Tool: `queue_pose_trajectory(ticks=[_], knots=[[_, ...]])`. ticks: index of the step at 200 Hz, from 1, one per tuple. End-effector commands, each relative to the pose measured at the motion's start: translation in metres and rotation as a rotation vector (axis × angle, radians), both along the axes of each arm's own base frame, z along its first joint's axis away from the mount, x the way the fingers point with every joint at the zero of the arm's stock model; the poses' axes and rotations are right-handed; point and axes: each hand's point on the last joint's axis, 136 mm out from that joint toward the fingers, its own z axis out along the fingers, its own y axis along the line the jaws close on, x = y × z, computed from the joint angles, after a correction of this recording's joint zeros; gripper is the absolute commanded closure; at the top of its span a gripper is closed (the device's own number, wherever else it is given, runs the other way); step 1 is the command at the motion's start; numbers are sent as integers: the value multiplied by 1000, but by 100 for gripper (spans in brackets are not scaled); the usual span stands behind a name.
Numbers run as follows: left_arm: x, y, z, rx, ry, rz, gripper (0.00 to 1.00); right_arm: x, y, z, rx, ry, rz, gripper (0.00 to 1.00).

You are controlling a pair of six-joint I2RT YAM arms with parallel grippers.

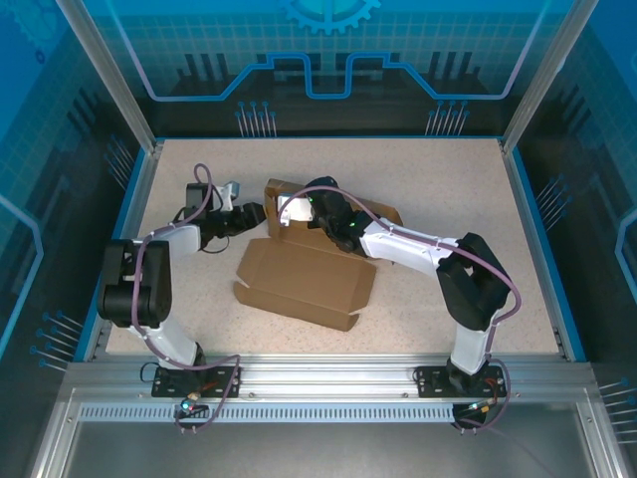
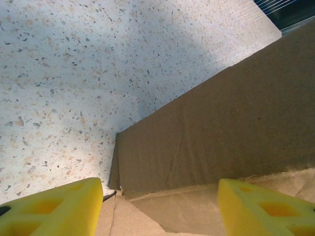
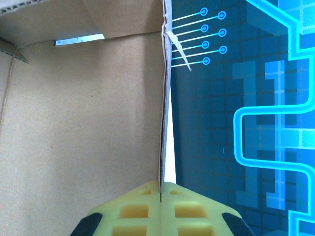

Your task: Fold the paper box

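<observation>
At the middle of the speckled table point(image 1: 448, 189), blue walls point(image 1: 328, 60) around, the brown paper box point(image 1: 304, 284) lies half folded, its far flap point(image 1: 277, 189) upright, pinched by the clenched right gripper point(image 3: 161, 194); the left gripper point(image 2: 160, 204) gapes released beside its left corner.

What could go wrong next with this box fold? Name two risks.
1. The right gripper pinches only the thin edge of a raised box wall; it might slip out or tear.
2. The left gripper is open over a box corner; closing there could crease it, or shove the box across the table.
</observation>
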Motion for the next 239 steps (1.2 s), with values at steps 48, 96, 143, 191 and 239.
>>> queue_pose_trajectory(ticks=[48, 96, 143, 191, 239], knots=[[6, -24, 27, 23, -152, -116, 32, -6, 12, -2, -18, 40, 48, 100], [18, -26, 32, 30, -203, -112, 33, -6, 13, -3, -17, 54, 55, 100], [32, -25, 28, 70, -244, -77, 38, -7, 13, -5, -17, 72, 66, 100], [38, -29, 24, 167, -317, -41, 41, -8, 13, -11, -34, 96, 72, 100], [42, -26, 27, 225, -411, 16, 47, -7, 13, -15, -41, 115, 71, 100]])
